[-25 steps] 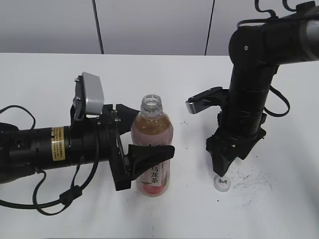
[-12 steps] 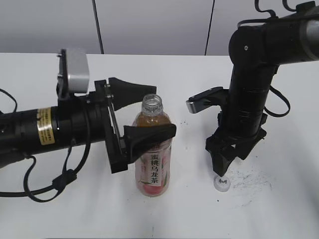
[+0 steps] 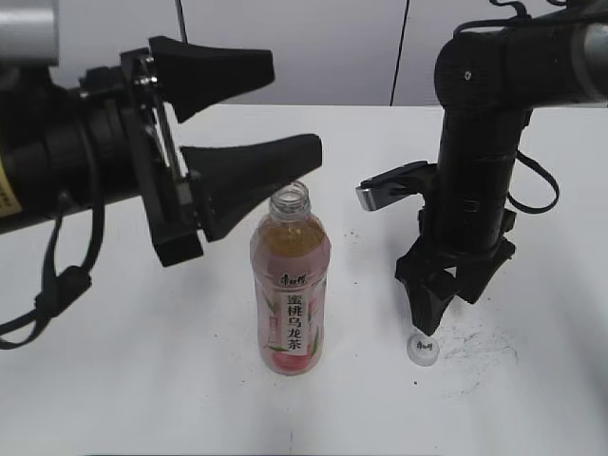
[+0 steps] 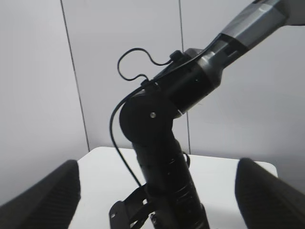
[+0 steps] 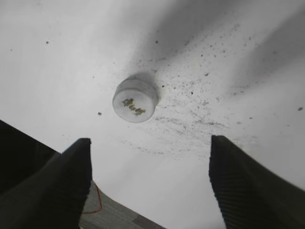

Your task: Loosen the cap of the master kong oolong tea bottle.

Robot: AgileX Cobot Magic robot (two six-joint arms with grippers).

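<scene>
The small round white-grey plastic cap (image 3: 423, 350) lay flat on the white table (image 3: 95, 399), logo up, at about 3 o'clock from the foot of the bottle and well apart from it. Directly above it hung the right gripper (image 3: 432, 313), pointing straight down with its black fingers spread wide and holding nothing; in the right wrist view the cap (image 5: 135, 100) sat just forward of the open gap between the fingers (image 5: 52, 186). Dark specks dotted the tabletop around the cap.

The clear plastic master kong oolong tea bottle (image 3: 290, 285), pale amber tea behind a pink peach label, stood upright on its own, long axis vertical, neck open and uncapped. Above and to the left of the bottle mouth, the left gripper (image 3: 256, 114) was raised clear of it, wide open and empty.

Judged from this, the cap was already off, and the right arm was much the nearer to it, with open table on every side.
</scene>
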